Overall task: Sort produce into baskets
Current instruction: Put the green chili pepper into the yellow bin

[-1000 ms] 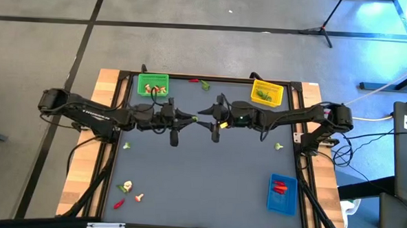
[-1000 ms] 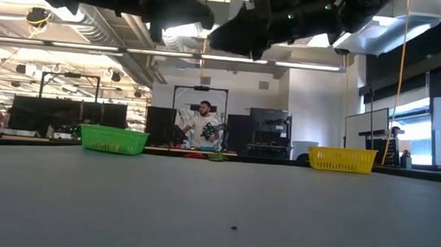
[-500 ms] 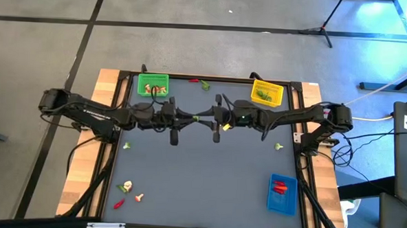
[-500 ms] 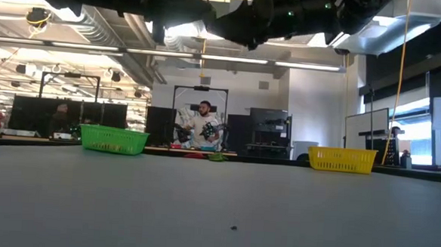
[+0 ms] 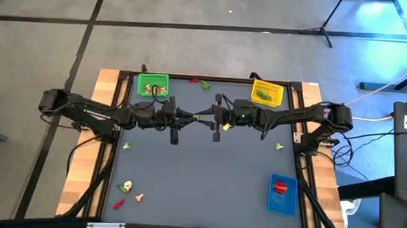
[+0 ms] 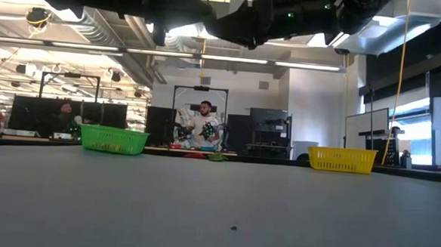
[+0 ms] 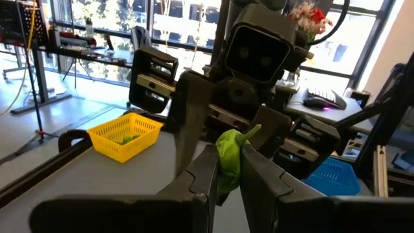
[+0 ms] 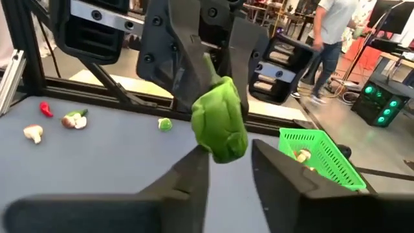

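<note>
Left gripper (image 5: pixel 195 118) and right gripper (image 5: pixel 205 117) meet tip to tip above table (image 5: pixel 208 169) centre, green pepper between both pairs of fingers. Basket with mushrooms (image 5: pixel 153 83) behind left gripper; basket with greens (image 5: pixel 267 93) behind right gripper; basket with chilies (image 5: pixel 282 194) at table's near right corner. Loose mushrooms and chili (image 5: pixel 128 193) at near left corner.

The high view looks straight down on the whole table (image 5: pixel 201 169). The low view faces level across it. Both wrist views sit close, facing each other, sharing one green pepper.
</note>
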Available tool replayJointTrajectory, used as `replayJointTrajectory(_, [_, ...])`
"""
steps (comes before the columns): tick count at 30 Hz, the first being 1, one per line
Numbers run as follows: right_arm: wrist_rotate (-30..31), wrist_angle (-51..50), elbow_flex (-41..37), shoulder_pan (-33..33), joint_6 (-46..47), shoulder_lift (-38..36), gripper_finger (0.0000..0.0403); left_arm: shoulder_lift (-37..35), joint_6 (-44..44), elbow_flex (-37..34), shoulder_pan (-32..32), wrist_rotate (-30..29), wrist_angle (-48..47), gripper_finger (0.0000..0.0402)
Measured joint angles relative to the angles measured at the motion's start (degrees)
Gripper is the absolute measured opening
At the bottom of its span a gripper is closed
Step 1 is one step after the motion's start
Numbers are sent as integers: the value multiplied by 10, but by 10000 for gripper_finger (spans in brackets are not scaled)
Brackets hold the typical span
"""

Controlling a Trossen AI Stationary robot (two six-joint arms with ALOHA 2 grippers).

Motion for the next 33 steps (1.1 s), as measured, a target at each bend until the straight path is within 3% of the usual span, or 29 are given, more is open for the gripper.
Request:
replayJointTrajectory(6, [1,-8,2,1,28,-1,195,1,13,-1,-4,0,-6,49])
replayJointTrajectory(13, [-17,-21,2,1,67,1,207,1,10,-1,-6,0,-20,49])
replayJointTrajectory(22, [-7,-1,2,0,29,1,164,1,5,-1,-1,0,-15,49])
replayJointTrajectory(33, [-6,-3,1,0,12,2,34,0,4,-1,0,-6,-15,50])
